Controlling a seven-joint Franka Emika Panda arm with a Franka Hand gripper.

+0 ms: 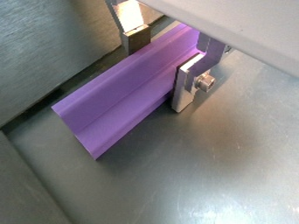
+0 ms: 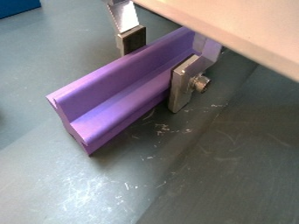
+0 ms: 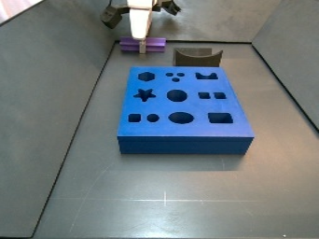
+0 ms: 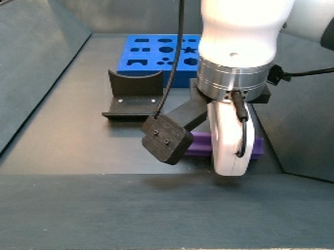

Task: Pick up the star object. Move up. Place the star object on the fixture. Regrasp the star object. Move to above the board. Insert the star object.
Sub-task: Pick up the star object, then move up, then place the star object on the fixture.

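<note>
1. End effector (image 1: 167, 59) sits low over the grey bench (image 1: 211, 175), both silver fingers (image 1: 191, 85) straddling the star object (image 1: 117, 105). In both wrist views a finger plate stands on either side of the purple peg, pads pressed against its long faces: clenched on the star object.
2. Star object (image 2: 111, 101) lies flat along the bench, its grooved end face turned toward the wrist cameras, most of its length sticking out beyond the fingers. Underside looks to be in contact with the bench surface; no gap visible in either wrist view.
3. In a side view the end effector (image 4: 225, 146) hangs from the white arm, with only a sliver of the purple star object (image 4: 200, 147) showing low beside the fingers.
4. Fixture (image 4: 135, 94) stands just behind that, dark and notched, between the end effector and the board (image 4: 154, 54). Apart from the peg.
5. From the opposite side view: board (image 3: 181, 103) nearest, blue, cut-outs upward, star hole on its left side. Fixture (image 3: 195, 58) just beyond its far edge. Star object (image 3: 140, 45) beside the fixture, under the end effector (image 3: 137, 33), near the back wall.
</note>
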